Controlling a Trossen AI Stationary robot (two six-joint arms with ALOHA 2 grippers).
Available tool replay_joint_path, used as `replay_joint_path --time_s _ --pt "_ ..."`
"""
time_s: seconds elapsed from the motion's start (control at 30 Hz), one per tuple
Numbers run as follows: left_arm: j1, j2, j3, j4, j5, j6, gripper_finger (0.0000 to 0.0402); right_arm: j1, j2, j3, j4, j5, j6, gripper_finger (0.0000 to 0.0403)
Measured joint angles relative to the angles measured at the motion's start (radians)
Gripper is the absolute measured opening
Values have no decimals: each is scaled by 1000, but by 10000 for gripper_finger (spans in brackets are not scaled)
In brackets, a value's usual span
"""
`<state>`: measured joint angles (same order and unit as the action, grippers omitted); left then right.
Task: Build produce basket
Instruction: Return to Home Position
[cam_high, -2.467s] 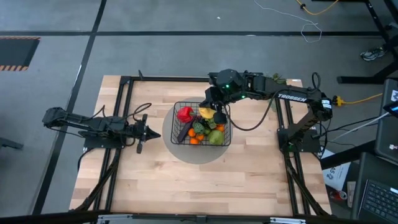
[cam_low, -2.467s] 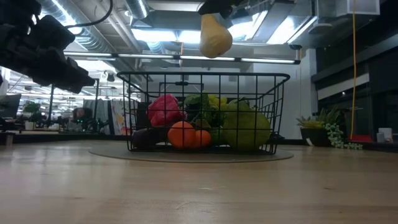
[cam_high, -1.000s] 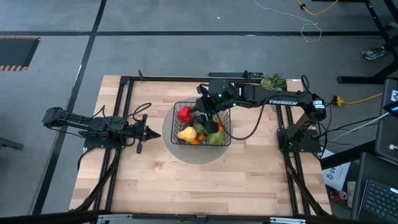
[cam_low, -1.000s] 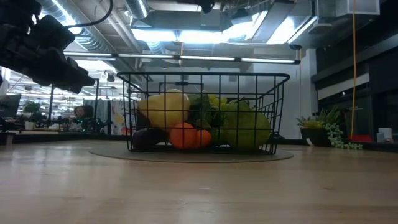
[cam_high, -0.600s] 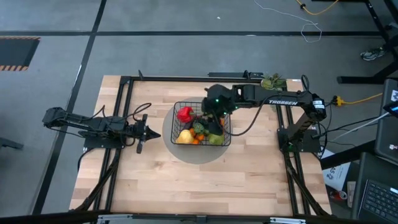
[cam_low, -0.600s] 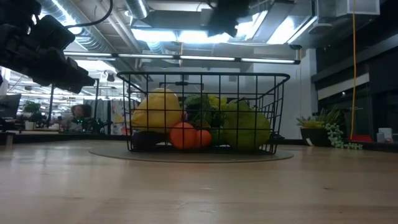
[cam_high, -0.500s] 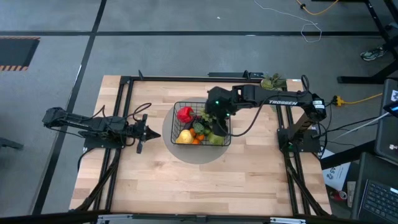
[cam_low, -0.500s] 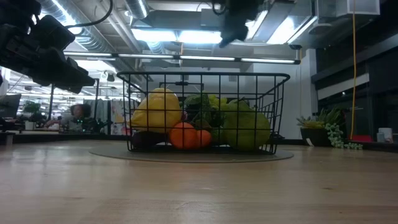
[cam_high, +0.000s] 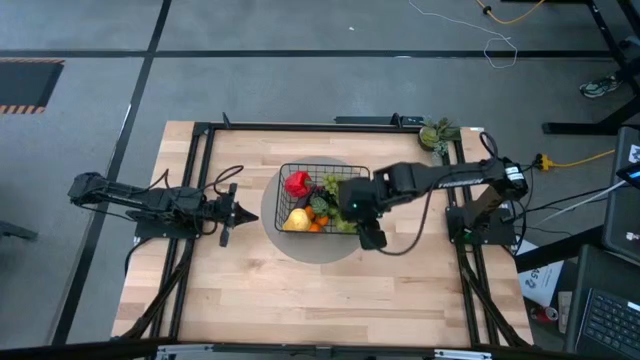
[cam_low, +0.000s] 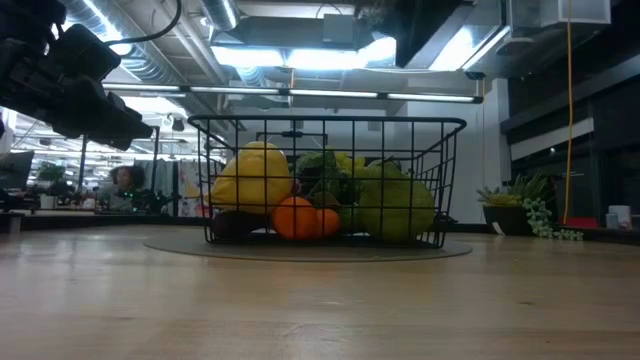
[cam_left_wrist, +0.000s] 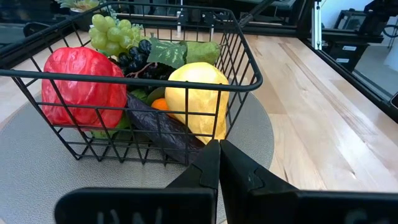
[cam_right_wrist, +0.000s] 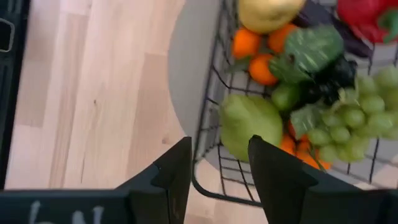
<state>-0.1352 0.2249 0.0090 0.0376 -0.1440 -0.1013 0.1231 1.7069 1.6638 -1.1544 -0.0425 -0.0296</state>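
The black wire basket (cam_high: 310, 166) stands on a round grey mat (cam_high: 272, 228) at the table's middle. It holds the produce: a red pepper (cam_left_wrist: 84, 87), a yellow pear (cam_left_wrist: 196, 93), an eggplant (cam_left_wrist: 165, 130), grapes (cam_right_wrist: 354, 118), a green apple (cam_right_wrist: 249, 124) and oranges (cam_right_wrist: 245, 43). My right gripper (cam_right_wrist: 219, 165) hangs open above the basket's near right corner, pointing down, with nothing between its fingers. My left gripper (cam_left_wrist: 219, 168) is shut and waits low, left of the basket, pointing at it.
A small green plant (cam_high: 437, 132) sits at the table's far right corner. Black frame rails (cam_high: 200, 180) run along the left and right sides. Bare wood (cam_high: 320, 300) lies between the mat and the near edge.
My right gripper has swung from above the basket's far side toward the table's near edge and a little right, tipping over to point down. It now hangs over the basket's near right corner. The produce lies still in the basket.
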Motion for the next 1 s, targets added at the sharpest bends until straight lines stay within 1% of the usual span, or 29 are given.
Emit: replay_joint_path --time_s 0.17,0.3,0.47,0.6,0.87,1.0 --pt "0 0 0 0 0 0 0 55 0 0 19 7 -10 158" --pt "0 0 0 0 0 0 0 83 0 0 27 7 -80 158" --pt "0 0 0 0 0 0 0 87 0 0 25 7 -127 158" --pt "0 0 0 0 0 0 0 74 0 0 -42 7 -186 158" --pt "0 0 0 0 0 0 0 70 0 0 -233 7 -91 158" --pt "0 0 0 0 0 0 0 87 -8 -22 -252 4 -20 158"
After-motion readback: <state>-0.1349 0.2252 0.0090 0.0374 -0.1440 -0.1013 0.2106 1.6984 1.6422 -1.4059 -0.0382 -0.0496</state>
